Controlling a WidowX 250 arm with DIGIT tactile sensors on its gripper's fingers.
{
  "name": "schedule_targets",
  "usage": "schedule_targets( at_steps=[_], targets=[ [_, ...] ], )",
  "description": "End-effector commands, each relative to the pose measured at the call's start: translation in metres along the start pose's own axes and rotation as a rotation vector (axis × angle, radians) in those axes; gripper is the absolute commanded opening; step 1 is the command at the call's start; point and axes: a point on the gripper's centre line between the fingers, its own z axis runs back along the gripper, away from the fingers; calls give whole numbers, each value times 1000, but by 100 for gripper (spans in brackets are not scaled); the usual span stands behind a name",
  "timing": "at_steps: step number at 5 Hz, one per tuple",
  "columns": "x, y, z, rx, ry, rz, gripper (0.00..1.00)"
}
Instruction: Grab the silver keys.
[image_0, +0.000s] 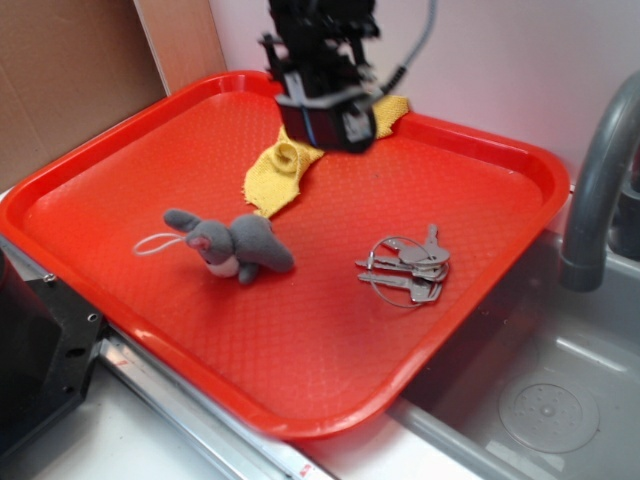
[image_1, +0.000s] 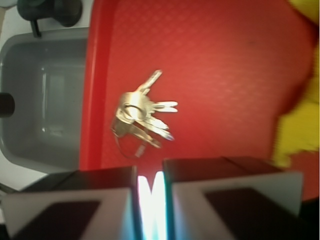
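Note:
The silver keys lie flat on the red tray, towards its right side, as a small bunch on a thin wire ring. In the wrist view the keys sit ahead of the fingers, slightly left, near the tray's rim. My gripper hovers at the back of the tray over a yellow cloth, well away from the keys. In the wrist view the gripper has its two fingers drawn together with only a thin bright slit between them, and nothing is held.
A grey plush bunny with a white cord loop lies left of the keys on the tray. A grey sink basin and a grey faucet are on the right. A cardboard wall stands at the back left.

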Motion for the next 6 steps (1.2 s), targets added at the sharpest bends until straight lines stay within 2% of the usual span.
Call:
schedule_targets(
  at_steps=[1, 2, 3, 4, 6],
  targets=[
    [3, 1, 1, -6, -30, 76, 100],
    [6, -14, -22, -13, 12, 31, 100],
    [13, -26, -48, 9, 35, -2, 100],
    [20, -29, -70, 45, 60, -12, 100],
    [20, -38, -95, 59, 112, -56, 100]
  ],
)
